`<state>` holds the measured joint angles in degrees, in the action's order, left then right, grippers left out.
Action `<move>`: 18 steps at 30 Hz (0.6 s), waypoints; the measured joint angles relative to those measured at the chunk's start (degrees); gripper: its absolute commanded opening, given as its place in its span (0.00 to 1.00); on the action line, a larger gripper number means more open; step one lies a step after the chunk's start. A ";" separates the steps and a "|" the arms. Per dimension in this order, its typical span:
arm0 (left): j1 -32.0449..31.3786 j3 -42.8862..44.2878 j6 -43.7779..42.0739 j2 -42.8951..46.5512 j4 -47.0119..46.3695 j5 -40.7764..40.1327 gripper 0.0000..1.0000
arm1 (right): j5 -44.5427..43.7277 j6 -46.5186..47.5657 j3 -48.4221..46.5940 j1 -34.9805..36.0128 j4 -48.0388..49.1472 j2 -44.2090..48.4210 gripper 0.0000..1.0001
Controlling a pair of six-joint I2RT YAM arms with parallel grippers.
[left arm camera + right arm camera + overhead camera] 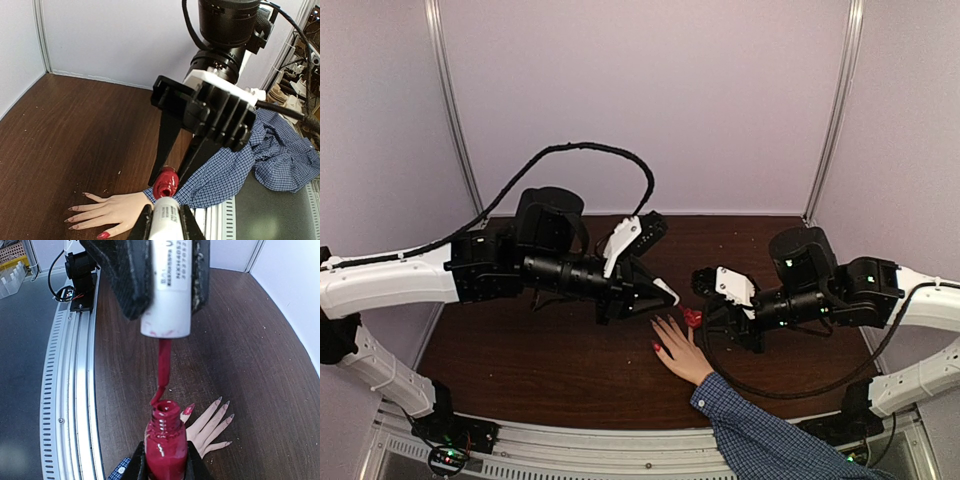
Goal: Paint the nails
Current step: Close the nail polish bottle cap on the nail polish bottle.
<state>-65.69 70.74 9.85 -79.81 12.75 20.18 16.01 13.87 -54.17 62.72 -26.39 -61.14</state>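
Right wrist: nails (226,404) on desk (250,340), beside right tool (165,464).
One red, four bare; right tool clamping bottle (165,437), left tool (167,282) clamping cap (167,315).

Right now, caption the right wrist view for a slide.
Left tool holds brush at mouth of red bottle, hand resting nearby.

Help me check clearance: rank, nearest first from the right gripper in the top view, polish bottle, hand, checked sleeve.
1. Polish bottle, held by the right gripper.
2. Hand, just toward the near edge.
3. Checked sleeve, at the near edge.
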 measured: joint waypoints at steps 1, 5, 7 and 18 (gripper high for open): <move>-0.02 0.00 0.00 0.00 -0.09 0.00 0.00 | 0.00 0.04 0.00 0.00 0.00 0.00 0.00; -0.04 0.04 -0.11 -0.04 -0.52 0.00 0.00 | 0.00 0.33 0.00 0.00 0.00 -0.07 0.00; -0.04 0.09 -0.17 -0.04 -0.70 0.00 0.00 | -0.02 0.50 0.00 0.02 0.00 -0.07 0.00; -0.04 0.20 -0.37 -0.83 -0.70 0.00 0.00 | -0.04 0.90 -0.02 0.04 0.00 -0.07 0.00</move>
<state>-65.73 70.94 9.47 -80.64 12.05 20.18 15.97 14.76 -54.19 62.76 -26.39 -61.21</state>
